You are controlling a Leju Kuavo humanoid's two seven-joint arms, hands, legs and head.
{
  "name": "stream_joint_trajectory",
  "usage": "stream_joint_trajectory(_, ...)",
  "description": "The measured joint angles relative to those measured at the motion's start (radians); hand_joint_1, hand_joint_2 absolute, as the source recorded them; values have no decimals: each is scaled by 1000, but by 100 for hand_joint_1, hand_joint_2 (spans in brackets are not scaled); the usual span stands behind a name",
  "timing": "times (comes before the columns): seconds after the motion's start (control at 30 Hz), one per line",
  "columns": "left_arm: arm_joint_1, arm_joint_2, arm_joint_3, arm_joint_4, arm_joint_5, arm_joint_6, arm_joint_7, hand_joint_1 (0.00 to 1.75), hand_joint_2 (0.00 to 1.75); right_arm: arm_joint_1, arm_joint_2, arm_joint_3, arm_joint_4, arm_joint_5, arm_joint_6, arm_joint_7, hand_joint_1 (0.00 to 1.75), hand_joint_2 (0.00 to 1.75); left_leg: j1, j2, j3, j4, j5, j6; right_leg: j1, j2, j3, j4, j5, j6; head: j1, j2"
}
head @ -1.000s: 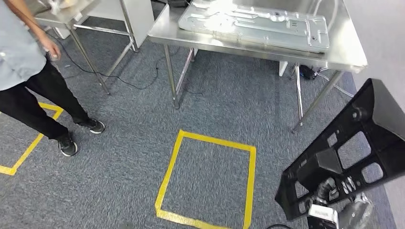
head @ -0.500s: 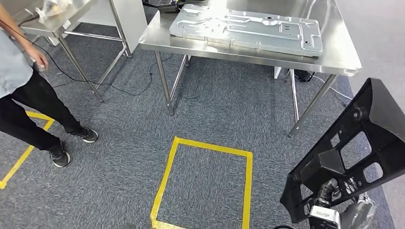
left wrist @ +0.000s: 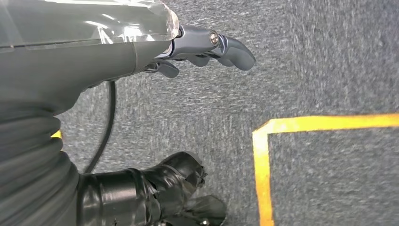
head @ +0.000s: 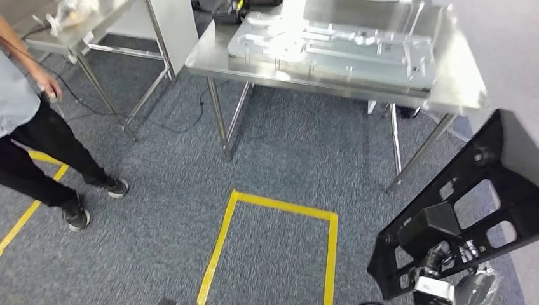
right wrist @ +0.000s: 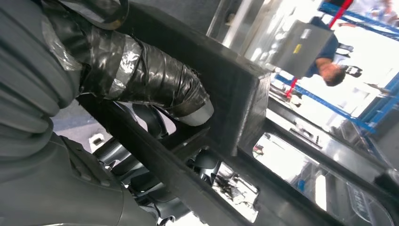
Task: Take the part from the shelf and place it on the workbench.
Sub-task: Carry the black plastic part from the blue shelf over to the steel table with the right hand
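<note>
**Fingers of right hand gripping black part, bench ahead**

Fingers (right wrist: 141,80) of my right hand (head: 445,254) are wrapping around a bar of the black part (head: 470,210), taped thumb pressing against it in the right wrist view. Part is a big black openwork frame, tilting up at lower right of the head view, off the floor, well short of the bench (head: 330,79). I'm seeing the left hand (left wrist: 207,44) hanging over the grey carpet (head: 286,152), fingers gently curled, apart, holding nothing. Bench is standing ahead, carrying a silver metal plate (head: 337,44). Yellow tape square (head: 273,206) is lying on the carpet between me and the bench. Person (head: 32,127) is standing at left beside a second steel table (head: 82,28).
</note>
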Motion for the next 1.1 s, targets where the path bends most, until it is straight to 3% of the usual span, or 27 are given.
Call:
stream_joint_trajectory(0.07,-2,-1,0,0,-1,1,-1,0,175,3,0,-1,-1,0,0,0,175,175,0,3,1,2,-6,-10,1,4,4,-4,5,-18,0,0)
stream_joint_trajectory(0.13,-4,-1,0,0,-1,1,-3,0,175,2,0,-3,-3,1,1,-1,175,175,2,3,-12,40,-22,-16,-1,7,15,-10,2,-29,0,0)
stream_joint_trajectory(0.23,-7,-1,0,0,0,1,-6,0,175,2,0,-3,-4,2,2,-2,175,175,3,2,-107,213,-98,-23,2,10,24,-14,-5,-43,-1,0)
stream_joint_trajectory(0.27,-7,-1,0,0,0,0,-6,0,175,2,0,-3,-4,2,2,-2,175,175,3,2,-139,261,-114,-23,4,13,25,-13,-7,-45,-1,0)
stream_joint_trajectory(0.3,-6,-1,0,0,1,0,-6,0,175,2,0,-3,-4,2,2,-2,175,175,3,2,-159,280,-111,-22,7,17,27,-13,-9,-48,-1,0)
stream_joint_trajectory(0.33,-4,-1,0,0,1,0,-7,0,175,2,0,-3,-4,2,2,-2,175,175,3,1,-160,259,-85,-18,9,23,31,-12,-11,-48,-1,0)
stream_joint_trajectory(0.4,-3,-1,0,0,1,0,-8,0,175,2,0,-3,-4,2,2,-2,175,175,-1,-8,-123,140,1,-4,13,33,39,-12,-14,-49,-1,0)
stream_joint_trajectory(0.47,-5,0,0,0,1,0,-10,0,175,1,0,-3,-4,2,2,-2,175,175,-7,-22,-95,46,39,8,13,41,39,-12,-15,-44,-1,0)
stream_joint_trajectory(0.57,-6,0,0,0,2,-2,-12,0,175,2,1,-4,-4,2,3,-2,175,175,-11,-25,-88,18,51,15,11,52,37,-16,-13,-24,-2,0)
stream_joint_trajectory(0.63,-7,-2,0,0,2,-4,-15,0,175,2,0,-5,-5,3,3,-2,175,175,-6,-16,-77,1,66,23,12,44,33,-1,-28,-14,-1,0)
stream_joint_trajectory(0.67,-8,-3,1,0,2,-6,-17,0,175,1,0,-5,-6,3,3,-3,175,175,-2,-11,-73,-7,71,27,12,35,19,31,-50,-10,-1,0)
stream_joint_trajectory(0.73,-8,-3,1,0,2,-10,-20,0,175,-1,0,-5,-6,3,3,-3,175,175,-3,-1,-71,-11,73,33,7,20,-36,146,-111,-3,0,0)
stream_joint_trajectory(0.8,-7,-4,1,0,2,-17,-21,0,175,-1,0,-6,-6,3,4,-3,175,175,-3,8,-71,-9,71,32,1,16,-78,231,-135,6,0,0)
stream_joint_trajectory(0.83,-7,-4,1,0,2,-21,-22,0,175,0,0,-6,-6,3,5,-3,175,175,-3,12,-71,-8,69,31,-3,14,-73,221,-118,9,0,0)
stream_joint_trajectory(0.93,-8,-4,1,0,2,-27,-24,0,175,-2,0,-6,-6,4,9,-3,175,175,-3,21,-67,3,56,19,-8,-7,19,40,-30,12,0,0)
stream_joint_trajectory(1.0,-8,-4,1,0,2,-31,-25,0,175,-4,0,-6,-6,4,13,-4,175,175,-6,24,-66,8,50,7,-3,-13,49,-21,-17,4,0,0)
stream_joint_trajectory(1.1,-10,-4,1,0,2,-41,-28,0,175,-4,0,-6,-6,7,20,-7,175,175,-6,25,-63,6,47,-10,-1,-6,49,-27,-15,-14,-1,0)
